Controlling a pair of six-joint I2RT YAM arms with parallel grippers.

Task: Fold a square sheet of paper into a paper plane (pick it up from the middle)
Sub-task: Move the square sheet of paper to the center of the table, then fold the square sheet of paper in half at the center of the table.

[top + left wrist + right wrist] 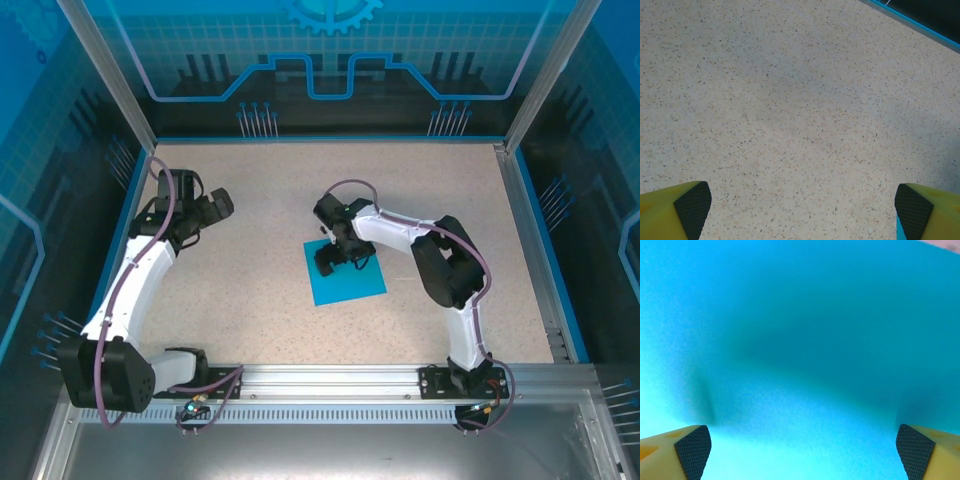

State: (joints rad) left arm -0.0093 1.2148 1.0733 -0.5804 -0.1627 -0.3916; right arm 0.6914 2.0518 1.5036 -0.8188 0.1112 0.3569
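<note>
No words, numbers, labels or brand names can be read anywhere in these views. The only sign-like mark is a blue gear emblem [330, 12], cut off by the top edge of the overhead view. It is printed on the back wall [200, 40] of the enclosure, above a blue outline pattern, and it has no lettering.

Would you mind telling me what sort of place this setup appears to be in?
Probably a robot lab or demo cell: left arm and right arm on an aluminium rail, a speckled tabletop, blue printed panels around.
</note>
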